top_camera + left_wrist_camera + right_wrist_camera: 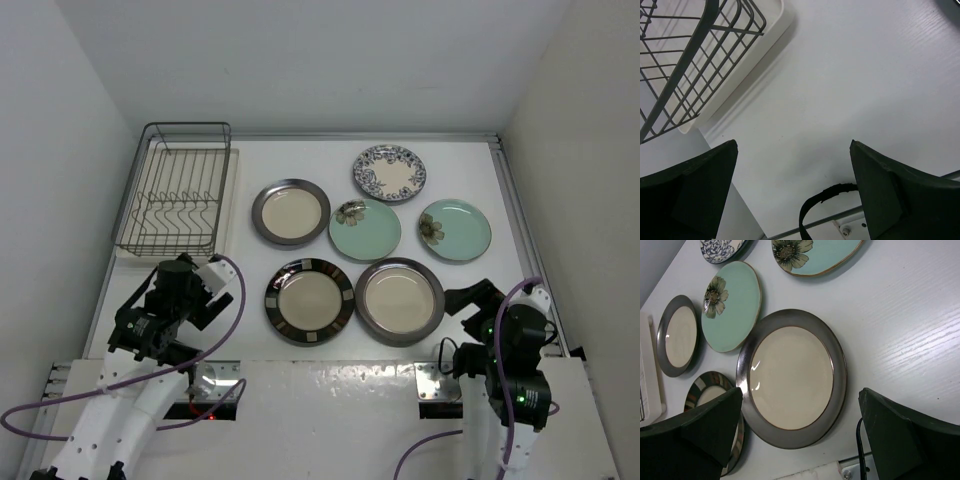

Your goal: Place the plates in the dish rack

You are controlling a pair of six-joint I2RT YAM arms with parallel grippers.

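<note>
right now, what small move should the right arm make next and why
Probably lower the right gripper toward the near rim of the grey-rimmed plate directly in front of it. The gripper is open and empty, that plate lies flat, and the dish rack holds nothing.

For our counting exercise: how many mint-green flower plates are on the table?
2. One green plate lies mid-group, beside the blue-and-white plate; the other green plate lies apart to its right. None appears hidden.
</note>
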